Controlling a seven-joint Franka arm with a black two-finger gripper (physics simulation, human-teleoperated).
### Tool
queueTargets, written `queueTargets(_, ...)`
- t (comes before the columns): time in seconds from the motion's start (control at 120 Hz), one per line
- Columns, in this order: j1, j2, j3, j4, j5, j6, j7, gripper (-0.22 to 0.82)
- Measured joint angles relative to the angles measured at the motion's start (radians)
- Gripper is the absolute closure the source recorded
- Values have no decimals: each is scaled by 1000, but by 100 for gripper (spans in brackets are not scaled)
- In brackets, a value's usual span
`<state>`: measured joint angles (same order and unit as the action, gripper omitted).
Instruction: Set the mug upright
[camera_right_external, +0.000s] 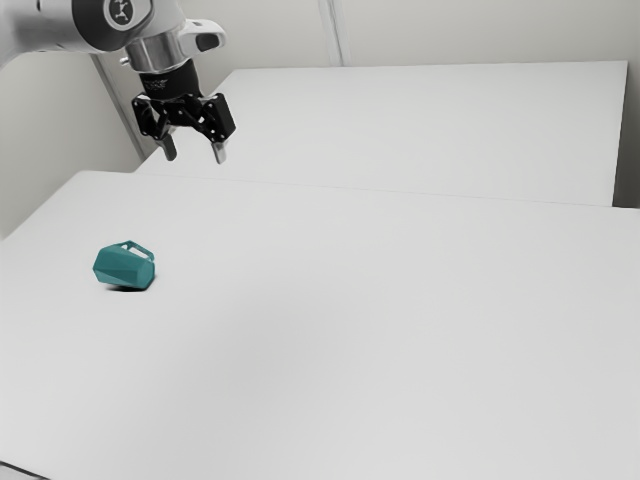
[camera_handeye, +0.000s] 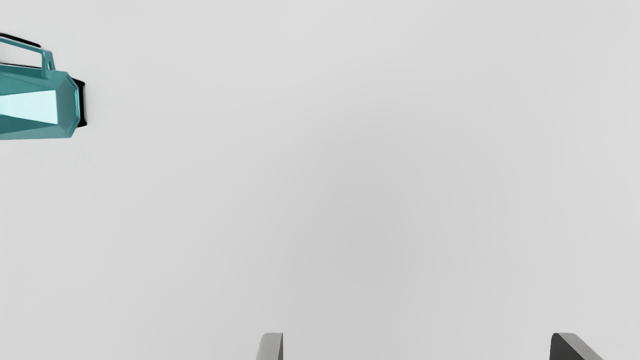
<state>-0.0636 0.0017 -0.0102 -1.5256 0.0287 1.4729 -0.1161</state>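
In the exterior view my gripper (camera_right_external: 195, 157) hangs high above the white table, its two fingers wide apart with nothing between them. The teal faceted mug (camera_right_external: 124, 267) lies on its side on the table, lower in that view and toward the exterior view's left of the gripper, its handle on the upper side. The wrist view has part of the mug (camera_handeye: 35, 105), with some of its body and handle cut off by the picture's edge. Both fingertips of the gripper (camera_handeye: 416, 345) stand far apart there, away from the mug.
The white table (camera_right_external: 350, 330) stretches beneath the arm. Behind it stands another white surface (camera_right_external: 430, 125), with pale walls around. A dark thin line (camera_right_external: 22, 470) crosses the exterior view's lower left corner.
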Motion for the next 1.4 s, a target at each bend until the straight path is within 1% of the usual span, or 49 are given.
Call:
queueTargets(0.233, -17, -2, 23, 0, 4, -2, 2, 2)
queueTargets(0.658, 19, -9, 17, -6, 4, -12, 46, 3)
queueTargets(0.9, 69, -9, 14, -8, 6, -17, 78, 3)
queueTargets(1.183, 152, -2, 13, -11, 7, -14, 126, 3)
queueTargets(1.4, 198, 11, 36, -4, 7, -8, 167, 3)
